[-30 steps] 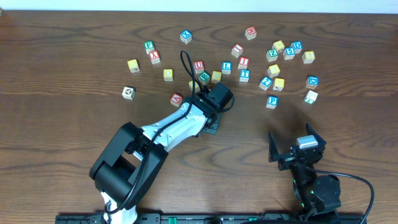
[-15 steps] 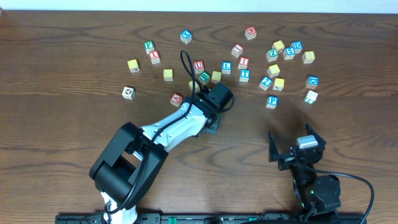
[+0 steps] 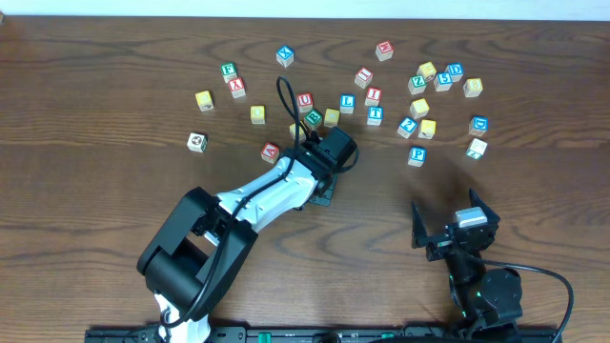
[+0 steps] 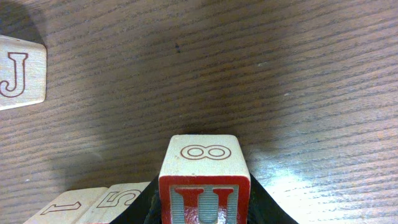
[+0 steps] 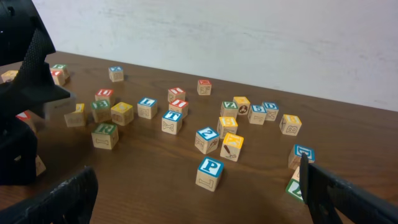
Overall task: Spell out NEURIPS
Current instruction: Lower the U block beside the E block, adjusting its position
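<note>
NEURIPS cubes (image 3: 313, 118) are found scattered, not lined up, among other lettered cubes over the far half of the wooden table (image 3: 534, 181). The left arm (image 3: 267, 191) is stretched from the near edge into the middle of the scatter, and the right arm (image 3: 481, 286) is folded low at the near right, well apart from every cube. The right gripper (image 3: 447, 214) is seen with its jaws spread wide and nothing between them. The left gripper (image 4: 204, 214) is clamped on a U cube (image 4: 204, 180): a red U in a red frame is shown on the side facing the wrist camera, and an 8 is printed on the top face. In the overhead view this cube is hidden under the arm, and whether it rests on the wood cannot be told. A blue P cube (image 3: 416, 154) is placed alone, nearest the right gripper. A green R cube (image 5: 104, 135) is found near the left arm, with a blue L cube (image 3: 347, 101), a blue T cube (image 3: 376, 115) and a red I cube (image 3: 373, 96) to its right. A J cube (image 4: 18, 71) is seen at the upper left of the left wrist view
</note>
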Action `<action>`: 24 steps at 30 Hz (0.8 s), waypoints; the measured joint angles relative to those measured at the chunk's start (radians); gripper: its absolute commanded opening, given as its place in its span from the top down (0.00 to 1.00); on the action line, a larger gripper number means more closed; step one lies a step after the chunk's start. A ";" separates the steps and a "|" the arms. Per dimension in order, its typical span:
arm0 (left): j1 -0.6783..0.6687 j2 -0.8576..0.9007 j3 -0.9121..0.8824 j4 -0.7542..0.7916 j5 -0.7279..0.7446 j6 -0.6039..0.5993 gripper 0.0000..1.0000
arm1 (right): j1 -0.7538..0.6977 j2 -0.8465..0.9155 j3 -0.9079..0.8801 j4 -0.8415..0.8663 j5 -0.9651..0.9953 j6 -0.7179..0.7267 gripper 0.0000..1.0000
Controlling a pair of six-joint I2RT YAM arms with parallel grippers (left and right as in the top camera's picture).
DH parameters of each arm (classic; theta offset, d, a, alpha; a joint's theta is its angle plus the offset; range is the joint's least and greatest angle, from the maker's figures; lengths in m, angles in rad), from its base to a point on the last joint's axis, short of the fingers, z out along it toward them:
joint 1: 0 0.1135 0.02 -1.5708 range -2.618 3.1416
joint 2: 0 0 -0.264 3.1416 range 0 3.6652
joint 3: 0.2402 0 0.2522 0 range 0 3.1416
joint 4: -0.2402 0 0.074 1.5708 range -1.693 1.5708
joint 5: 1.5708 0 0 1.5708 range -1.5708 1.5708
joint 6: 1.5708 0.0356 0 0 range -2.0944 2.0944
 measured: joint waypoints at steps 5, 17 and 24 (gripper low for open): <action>0.000 0.000 0.000 0.000 -0.003 0.000 0.86 | 0.000 0.000 0.000 0.000 0.000 0.000 0.01; 0.000 0.000 0.000 0.000 0.029 0.000 0.86 | 0.000 0.000 0.000 0.000 0.000 0.000 0.01; 0.000 0.000 0.000 -0.010 0.079 -0.002 0.87 | 0.000 0.000 0.000 0.000 0.000 0.000 0.01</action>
